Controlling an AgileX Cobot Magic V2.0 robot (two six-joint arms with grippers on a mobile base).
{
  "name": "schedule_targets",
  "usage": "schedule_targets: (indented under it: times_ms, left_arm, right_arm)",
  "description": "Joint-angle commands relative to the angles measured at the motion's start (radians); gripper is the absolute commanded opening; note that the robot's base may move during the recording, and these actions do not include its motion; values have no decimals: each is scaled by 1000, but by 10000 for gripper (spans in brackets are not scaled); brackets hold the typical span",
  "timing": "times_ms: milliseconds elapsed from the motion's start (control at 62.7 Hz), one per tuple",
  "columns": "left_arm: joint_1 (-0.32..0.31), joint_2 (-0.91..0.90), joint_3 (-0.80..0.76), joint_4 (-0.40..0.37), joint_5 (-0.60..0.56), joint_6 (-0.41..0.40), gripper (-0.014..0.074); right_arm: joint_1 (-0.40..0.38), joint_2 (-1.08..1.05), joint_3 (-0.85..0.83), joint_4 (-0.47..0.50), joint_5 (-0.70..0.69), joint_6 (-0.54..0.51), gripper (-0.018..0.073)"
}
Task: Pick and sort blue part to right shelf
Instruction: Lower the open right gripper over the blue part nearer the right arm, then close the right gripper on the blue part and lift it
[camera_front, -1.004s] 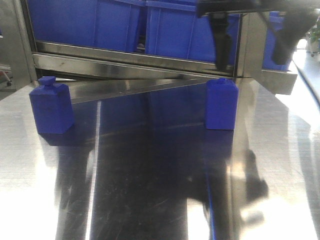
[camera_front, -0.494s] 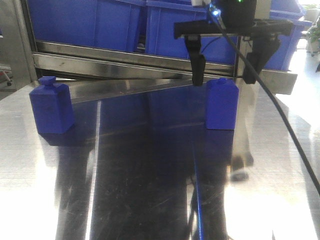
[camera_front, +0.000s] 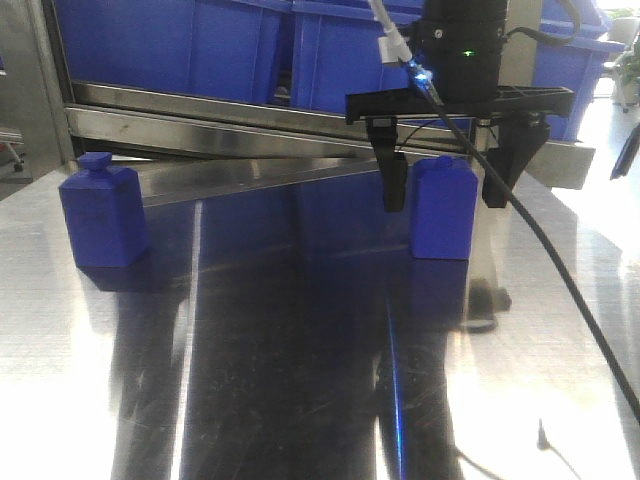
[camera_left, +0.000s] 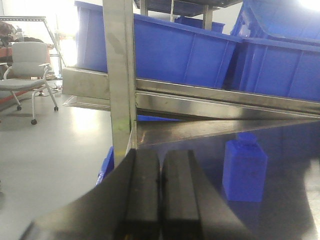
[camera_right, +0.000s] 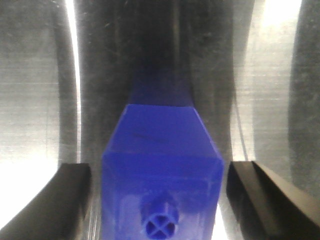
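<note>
Blue part (camera_front: 443, 225) stands upright, stub up, by the bench's (camera_front: 300, 380) far edge. Right tool (camera_front: 445, 198) spread astride it; left tool (camera_left: 160, 192) pressed together.

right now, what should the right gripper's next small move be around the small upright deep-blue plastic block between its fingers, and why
Probably close the right gripper on the deep-blue plastic block. Its black fingers sit either side of the block's upper part, open, with a gap on each side in the wrist view, so nothing grips it yet.
</note>
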Motion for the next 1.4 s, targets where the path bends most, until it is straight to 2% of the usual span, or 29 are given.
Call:
schedule_targets:
  times_ms: [0,175,223,494,670,877,1116,1387]
  left_arm:
    - [-5,-21,20,-1,-85,-5,124]
    - [-5,-21,20,-1,-85,-5,124]
    - [-5,-21,20,-1,-85,-5,124]
    - [-5,-21,20,-1,-85,-5,124]
    - [-5,-21,20,-1,-85,-5,124]
    - [-5,-21,20,-1,-85,-5,124]
    - [-5,-21,20,-1,-85,-5,124]
    - [-5,-21,20,-1,-85,-5,124]
  right_arm:
    - [-3,-59,-31,-2,-2,7,595]
    - [-3,-58,-31,-2,-6,7,372]
    - [-3,-60,-31,-2,-6,7,337]
    - [-3,-127,-31,-23,-2,2,330]
    - [-24,-252,55,-91,-61,-75,330]
    - [-105,-467,309,-49,-298,-255,330]
    - [-253,-738,667,75,-659,-552,330]
    - [-361,-1000,967,103,-953,-578,330]
